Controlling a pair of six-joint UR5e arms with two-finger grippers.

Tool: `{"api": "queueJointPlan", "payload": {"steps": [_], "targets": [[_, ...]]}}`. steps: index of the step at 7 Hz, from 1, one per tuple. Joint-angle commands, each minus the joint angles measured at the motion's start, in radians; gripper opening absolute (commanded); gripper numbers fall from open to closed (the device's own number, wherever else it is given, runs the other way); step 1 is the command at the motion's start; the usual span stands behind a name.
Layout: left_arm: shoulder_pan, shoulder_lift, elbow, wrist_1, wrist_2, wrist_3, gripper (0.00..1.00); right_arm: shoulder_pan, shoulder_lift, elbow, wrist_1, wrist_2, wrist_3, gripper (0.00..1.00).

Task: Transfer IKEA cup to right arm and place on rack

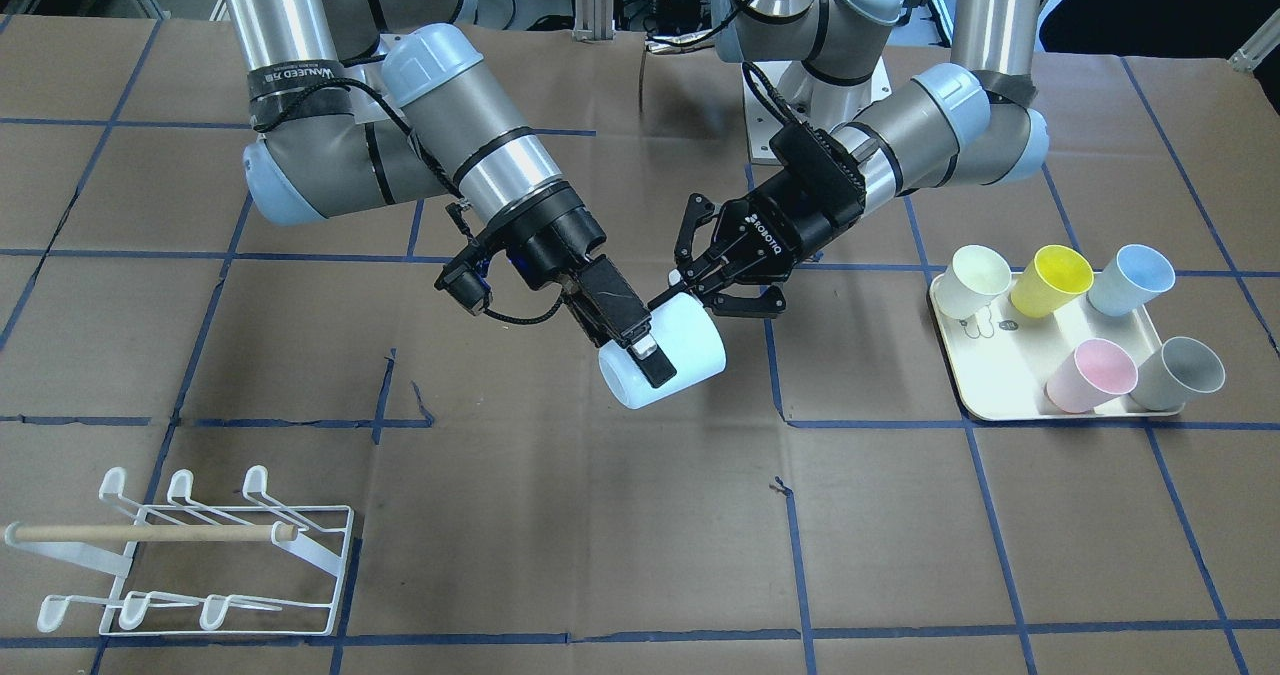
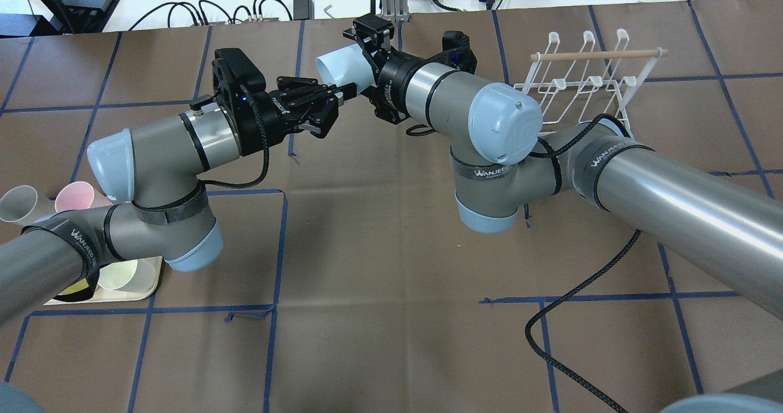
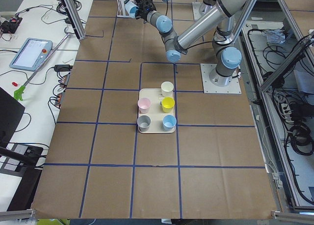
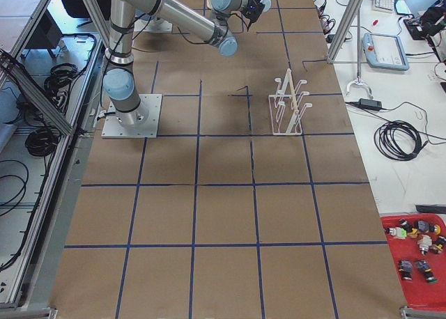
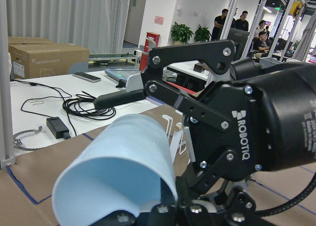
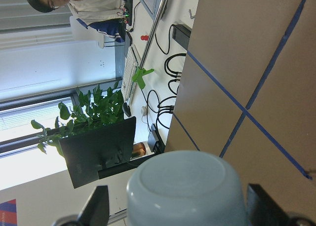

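1. Cup (image 1: 690,340), pale blue-white. In the air above the middle of the surface (image 1: 600,535), lying on its side. Its mouth faces the left claw and its base faces the right claw. Well apart from the rack.

2. Right claw (image 1: 652,360), on the right arm (image 1: 480,155). Open around the cup's body from the base end. One finger lies across the cup's upper side and the other is hidden beneath it. In the right wrist view its fingers (image 6: 98,206) flank the base, cut off by the bottom edge.

3. Left claw (image 1: 715,290). Fingers closed on the cup's rim, holding it. The left wrist view cuts off part of both fingers.

4. Rack (image 1: 180,555), white wire with a wooden dowel (image 1: 150,532). Stands at the far edge on the robot's right. In the overhead view one corner is hidden behind the right arm.

5. Tray (image 1: 1000,395), cream, on the robot's left. Holds five further cups (image 1: 1050,280): cream, yellow, blue, pink and grey. In the overhead view it is largely covered by the left arm (image 1: 920,125).

6. Side views. The cup and both claws are too small to make out.
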Motion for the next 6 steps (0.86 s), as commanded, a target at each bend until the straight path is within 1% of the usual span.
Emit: {"api": "queueJointPlan", "payload": {"steps": [1, 2, 3, 4, 5, 6], "targets": [[0.000, -0.001, 0.000, 0.000, -0.001, 0.000, 0.02, 0.000, 0.000, 0.002, 0.000, -0.002, -0.001, 0.58], [0.000, 0.001, 0.000, 0.000, -0.001, 0.000, 0.02, 0.000, -0.001, 0.000, 0.000, -0.002, -0.001, 0.50], [0.000, 0.001, 0.000, 0.000, 0.000, 0.000, 0.05, 0.000, -0.003, 0.000, 0.003, 0.000, -0.004, 0.45], [0.000, 0.004, 0.005, 0.002, 0.002, 0.000, 0.27, 0.000, -0.004, 0.000, 0.011, 0.000, -0.006, 0.44], [0.000, 0.004, 0.003, 0.008, 0.005, 0.000, 0.68, 0.000, -0.004, 0.000, 0.011, 0.000, -0.007, 0.43], [0.000, 0.004, 0.003, 0.009, 0.004, -0.015, 0.87, 0.000, -0.004, 0.000, 0.011, 0.000, -0.009, 0.42]]}}
